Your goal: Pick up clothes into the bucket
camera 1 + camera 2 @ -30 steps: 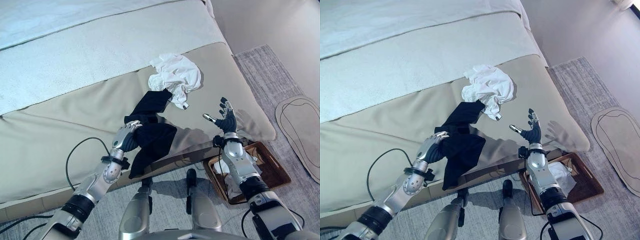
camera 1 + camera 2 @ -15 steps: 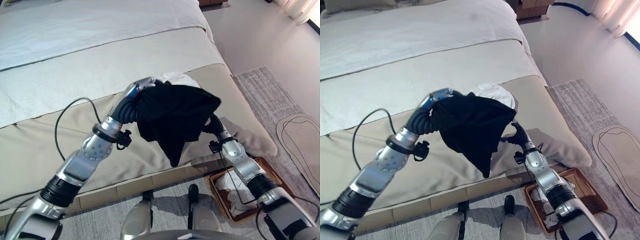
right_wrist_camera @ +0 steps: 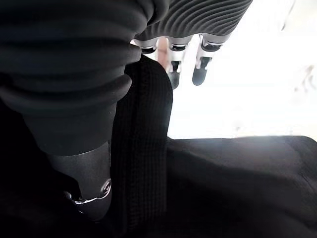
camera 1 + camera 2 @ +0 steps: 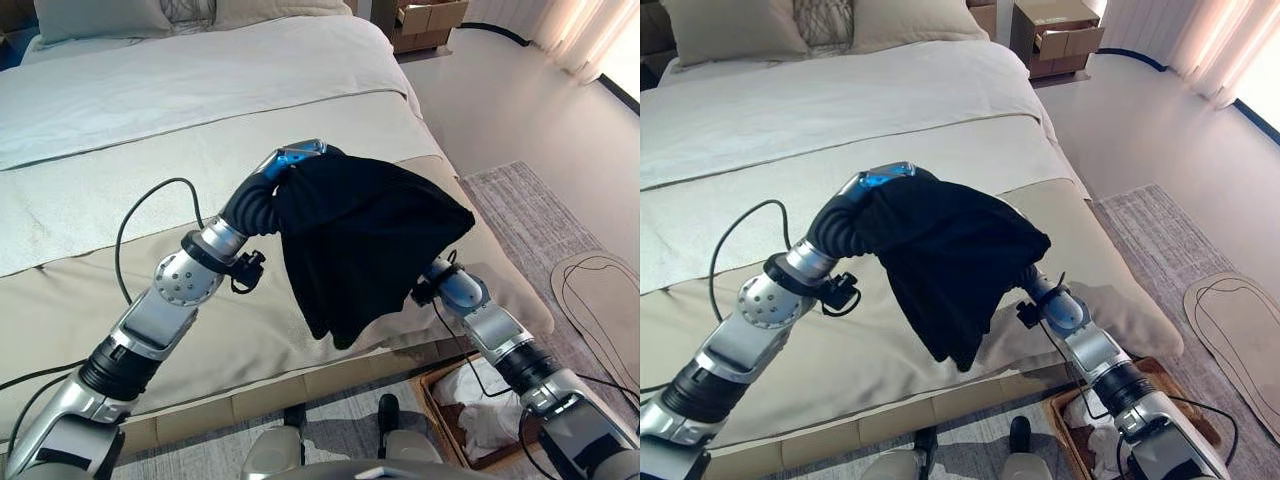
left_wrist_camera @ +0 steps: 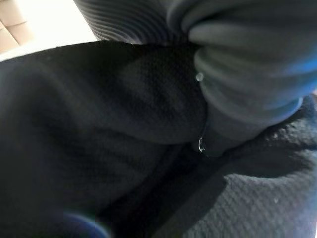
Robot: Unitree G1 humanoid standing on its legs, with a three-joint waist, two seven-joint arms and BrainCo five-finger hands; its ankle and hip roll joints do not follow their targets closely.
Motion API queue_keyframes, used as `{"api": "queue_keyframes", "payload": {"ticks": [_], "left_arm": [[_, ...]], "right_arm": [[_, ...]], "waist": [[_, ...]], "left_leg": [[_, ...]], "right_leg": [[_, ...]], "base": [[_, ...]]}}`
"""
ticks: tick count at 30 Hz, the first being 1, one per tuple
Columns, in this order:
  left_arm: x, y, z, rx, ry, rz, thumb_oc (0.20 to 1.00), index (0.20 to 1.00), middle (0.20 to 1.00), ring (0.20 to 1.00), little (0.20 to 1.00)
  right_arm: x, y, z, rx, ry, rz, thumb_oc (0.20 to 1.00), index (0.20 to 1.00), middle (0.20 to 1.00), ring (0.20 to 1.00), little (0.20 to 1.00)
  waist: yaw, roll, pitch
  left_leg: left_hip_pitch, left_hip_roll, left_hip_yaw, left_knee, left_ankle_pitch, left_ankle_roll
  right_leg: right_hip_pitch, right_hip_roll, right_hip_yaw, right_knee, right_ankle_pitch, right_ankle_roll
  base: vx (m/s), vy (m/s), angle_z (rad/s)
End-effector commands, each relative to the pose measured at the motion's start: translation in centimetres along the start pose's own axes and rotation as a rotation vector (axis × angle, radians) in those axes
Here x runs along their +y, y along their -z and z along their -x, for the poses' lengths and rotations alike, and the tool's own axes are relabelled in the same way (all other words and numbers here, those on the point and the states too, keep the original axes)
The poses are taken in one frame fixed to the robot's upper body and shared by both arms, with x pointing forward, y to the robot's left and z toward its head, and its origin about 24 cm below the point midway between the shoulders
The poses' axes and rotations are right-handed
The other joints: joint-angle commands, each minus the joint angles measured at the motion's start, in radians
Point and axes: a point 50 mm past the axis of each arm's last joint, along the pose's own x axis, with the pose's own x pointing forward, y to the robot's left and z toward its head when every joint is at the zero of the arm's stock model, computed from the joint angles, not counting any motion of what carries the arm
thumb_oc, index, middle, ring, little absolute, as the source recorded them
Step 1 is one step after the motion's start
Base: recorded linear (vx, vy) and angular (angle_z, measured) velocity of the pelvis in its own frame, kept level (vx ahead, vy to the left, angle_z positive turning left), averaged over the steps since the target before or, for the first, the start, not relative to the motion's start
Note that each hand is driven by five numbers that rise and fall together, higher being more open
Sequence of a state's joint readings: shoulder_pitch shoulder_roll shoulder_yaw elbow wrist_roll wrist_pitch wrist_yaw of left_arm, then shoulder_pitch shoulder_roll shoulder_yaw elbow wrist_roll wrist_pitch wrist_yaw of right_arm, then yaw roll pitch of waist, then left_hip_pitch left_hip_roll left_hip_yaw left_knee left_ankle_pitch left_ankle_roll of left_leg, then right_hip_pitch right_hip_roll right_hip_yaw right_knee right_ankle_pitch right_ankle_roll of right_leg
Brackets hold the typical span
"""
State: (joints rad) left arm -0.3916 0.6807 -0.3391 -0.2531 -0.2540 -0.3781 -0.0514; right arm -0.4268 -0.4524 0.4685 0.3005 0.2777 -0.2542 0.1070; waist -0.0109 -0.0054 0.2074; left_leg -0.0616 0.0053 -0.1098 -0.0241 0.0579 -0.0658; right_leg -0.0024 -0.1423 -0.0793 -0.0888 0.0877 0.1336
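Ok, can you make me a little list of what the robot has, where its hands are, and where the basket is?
held thing: black garment, lifted above the bed and hanging down
left hand: left hand, fingers curled into the black cloth
right hand: right hand, thumb pressed against a fold of the garment, fingers straight
basket: brown basket on the floor by the bed's corner, white cloth already inside
garment in basket yet: no
floor: grey rug beside the bed
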Motion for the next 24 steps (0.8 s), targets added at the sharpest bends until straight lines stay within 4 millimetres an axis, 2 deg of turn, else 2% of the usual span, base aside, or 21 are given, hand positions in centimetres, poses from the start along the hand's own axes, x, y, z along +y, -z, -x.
{"api": "queue_keyframes", "payload": {"ticks": [1,2,3,4,5,11,12,15,19,24], "left_arm": [[0.0,-0.2,-0.4,-0.063,-0.075,0.095,0.2,0.2,0.2,0.2,0.2],[-0.2,-0.1,-0.3,-0.062,-0.076,0.119,0.2,0.2,0.2,0.2,0.2],[-0.4,-0.1,-0.3,-0.062,-0.08,0.145,0.2,0.2,0.2,0.2,0.2],[-0.4,-0.1,-0.3,-0.062,-0.08,0.145,0.2,0.2,0.2,0.2,0.2],[-0.9,0.2,-0.3,-0.057,-0.079,0.196,0.2,0.2,0.2,0.2,0.2],[-1.6,0.4,-0.5,-0.059,-0.061,0.292,0.2,0.2,0.2,0.2,0.2],[-1.8,0.4,-0.6,-0.067,-0.058,0.324,0.2,0.2,0.2,0.2,0.2],[-1.9,0.4,-0.8,-0.07,-0.049,0.341,0.2,0.2,0.2,0.2,0.2],[-2.0,0.5,-0.9,-0.073,-0.055,0.346,0.2,0.2,0.2,0.2,0.2],[-1.5,0.8,-0.3,-0.051,-0.087,0.319,0.2,0.2,0.2,0.2,0.2]], "right_arm": [[1.2,-2.2,-1.5,-0.153,0.018,-0.212,1.0,1.0,1.0,1.0,1.0],[1.7,-2.3,-1.7,-0.157,0.006,-0.23,1.0,1.0,1.0,1.0,1.0],[2.0,-2.3,-1.8,-0.16,-0.001,-0.246,0.693,0.693,0.693,0.693,0.693],[2.0,-2.3,-1.8,-0.16,-0.002,-0.247,0.542,0.542,0.542,0.542,0.542],[2.7,-2.4,-2.2,-0.166,-0.023,-0.289,0.2,0.2,0.2,0.2,0.2],[4.0,-1.5,-2.6,-0.131,-0.059,-0.413,0.2,0.2,0.2,0.2,0.2],[4.6,-1.2,-2.5,-0.119,-0.084,-0.487,0.2,0.2,0.2,0.2,0.2],[5.0,-0.9,-2.3,-0.107,-0.109,-0.503,0.2,0.2,0.2,0.2,0.2],[4.7,-0.5,-1.8,-0.103,-0.093,-0.52,0.2,0.2,0.2,0.2,0.2],[3.7,0.8,-0.3,-0.097,-0.004,-0.643,0.2,0.2,0.2,0.2,0.2]], "waist": [[0.016,-0.045,-0.075],[0.016,-0.045,-0.077],[0.017,-0.046,-0.079],[0.017,-0.046,-0.079],[0.017,-0.046,-0.083],[0.022,-0.047,-0.093],[0.023,-0.048,-0.098],[0.023,-0.05,-0.105],[0.019,-0.051,-0.114],[0.013,-0.05,-0.122]], "left_leg": [[0.025,-0.013,0.05,0.074,-0.095,0.022],[0.028,-0.012,0.051,0.072,-0.096,0.023],[0.031,-0.012,0.052,0.07,-0.096,0.023],[0.032,-0.012,0.052,0.069,-0.096,0.023],[0.037,-0.011,0.054,0.069,-0.097,0.024],[0.047,-0.009,0.055,0.066,-0.098,0.024],[0.049,-0.009,0.056,0.066,-0.099,0.024],[0.053,-0.008,0.055,0.066,-0.1,0.023],[0.061,-0.007,0.055,0.066,-0.103,0.023],[0.066,-0.006,0.057,0.064,-0.105,0.023]], "right_leg": [[-0.028,-0.015,-0.027,0.051,0.008,0.024],[-0.026,-0.015,-0.027,0.051,0.007,0.024],[-0.023,-0.015,-0.028,0.05,0.006,0.024],[-0.023,-0.015,-0.028,0.05,0.006,0.024],[-0.019,-0.015,-0.027,0.049,0.006,0.024],[-0.01,-0.015,-0.029,0.044,0.005,0.025],[-0.006,-0.014,-0.029,0.044,0.004,0.025],[-0.001,-0.015,-0.031,0.044,0.003,0.024],[0.007,-0.015,-0.031,0.043,0.0,0.023],[0.01,-0.014,-0.032,0.043,-0.003,0.022]], "base": [[0.0,0.0,0.0],[0.0,0.0,0.0],[0.0,0.0,0.0],[0.0,0.0,0.0],[0.0,0.0,0.0],[0.0,0.0,-0.01],[0.0,0.0,0.0],[0.02,-0.004,-0.05],[0.01,-0.001,-0.01],[0.01,0.003,-0.03]]}}
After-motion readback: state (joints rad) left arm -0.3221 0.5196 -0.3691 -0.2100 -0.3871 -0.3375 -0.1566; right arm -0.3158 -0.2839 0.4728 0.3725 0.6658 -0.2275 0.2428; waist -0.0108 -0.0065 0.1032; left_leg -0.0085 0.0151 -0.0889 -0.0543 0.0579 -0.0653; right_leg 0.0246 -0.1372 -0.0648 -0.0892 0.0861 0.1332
